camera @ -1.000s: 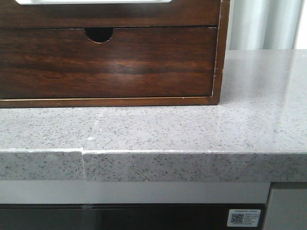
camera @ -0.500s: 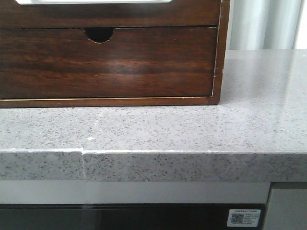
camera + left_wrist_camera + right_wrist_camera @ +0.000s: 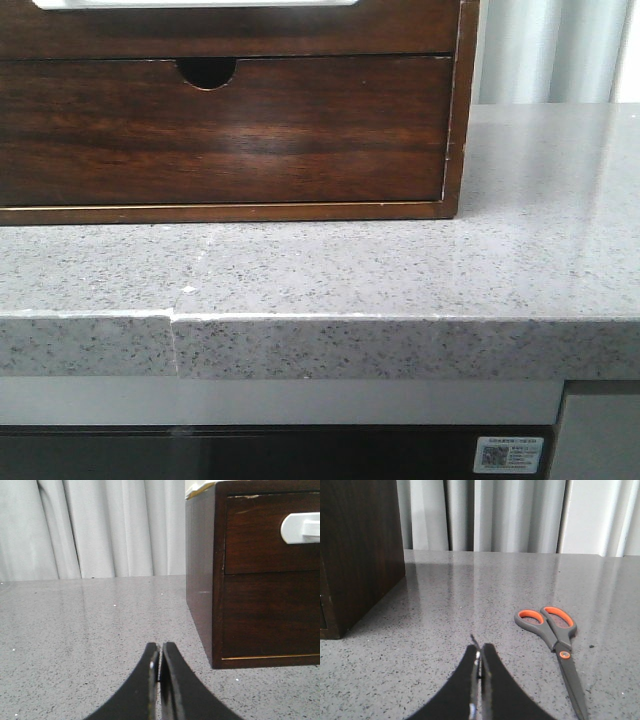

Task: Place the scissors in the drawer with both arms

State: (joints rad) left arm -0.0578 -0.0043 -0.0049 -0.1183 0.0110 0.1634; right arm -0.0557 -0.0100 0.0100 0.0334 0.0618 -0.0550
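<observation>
The scissors (image 3: 555, 635), grey with orange-lined handles, lie closed and flat on the grey counter, seen only in the right wrist view. My right gripper (image 3: 480, 652) is shut and empty, low over the counter, beside the scissors and apart from them. My left gripper (image 3: 160, 652) is shut and empty, near the front left corner of the dark wood cabinet (image 3: 200, 580). The drawer's plain dark-brown front (image 3: 250, 30) runs along the top of the front view, with the lower edge of its white handle on it. Neither gripper shows in the front view.
Below the drawer is a taller drawer front with a half-moon notch (image 3: 207, 72). A white piece (image 3: 300, 527) shows on the cabinet's upper front. The speckled counter (image 3: 400, 270) ends in a front edge. Pale curtains (image 3: 510, 515) hang behind.
</observation>
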